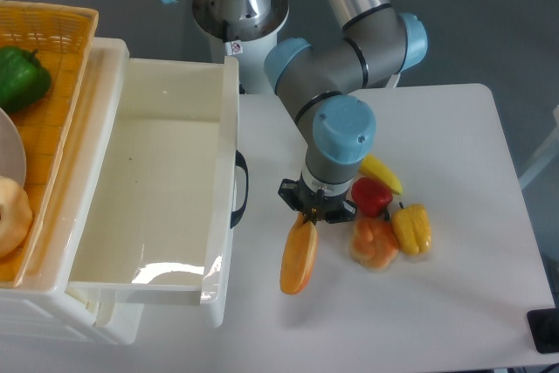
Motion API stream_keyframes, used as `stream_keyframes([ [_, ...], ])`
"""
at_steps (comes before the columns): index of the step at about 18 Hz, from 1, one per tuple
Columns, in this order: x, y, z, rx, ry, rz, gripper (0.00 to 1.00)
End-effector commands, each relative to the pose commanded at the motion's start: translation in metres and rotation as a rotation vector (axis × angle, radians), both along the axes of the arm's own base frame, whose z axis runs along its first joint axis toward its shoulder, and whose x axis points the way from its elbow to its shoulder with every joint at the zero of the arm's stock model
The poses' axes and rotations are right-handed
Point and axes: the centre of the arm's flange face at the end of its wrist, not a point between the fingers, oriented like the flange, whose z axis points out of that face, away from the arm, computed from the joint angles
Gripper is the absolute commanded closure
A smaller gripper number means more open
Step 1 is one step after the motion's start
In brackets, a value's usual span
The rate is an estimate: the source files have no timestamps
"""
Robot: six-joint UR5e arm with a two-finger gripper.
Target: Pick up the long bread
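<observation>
Fixed overhead-oblique view of a white table (454, 303) with one arm reaching down from the far side. The gripper (311, 212) points straight down at the table, its dark wrist flange hiding most of the fingers, but they are closed on the long bread. The long bread (299, 258) hangs from the gripper above the table, and its far end is pinched between the fingers. The loaf's long axis runs near to far, tilted slightly so that the near end sits a little left of the far end. The decisive relation is therefore this: the tool stands over one end of the loaf, not over its middle, and most of the length extends toward the viewer. The loaf is already lifted, with the free end hanging down. To the right of the gripper sits a cluster of toy food: a banana (382, 172), a red pepper (372, 196), an orange-brown bread roll and a yellow pepper (412, 228). A white bin (229, 111) stands to the left, well apart from the loaf.
</observation>
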Motion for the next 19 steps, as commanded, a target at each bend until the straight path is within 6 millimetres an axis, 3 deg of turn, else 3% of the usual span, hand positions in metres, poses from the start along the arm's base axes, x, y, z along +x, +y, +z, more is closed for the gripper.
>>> stream_keyframes([
  [5,-0.001,-0.01,0.031,0.029,0.049,-0.048,1.0],
  [8,-0.015,-0.025,0.048,0.051,0.068,-0.024,1.0],
  [19,-0.025,-0.041,0.054,0.093,0.049,0.009,1.0],
])
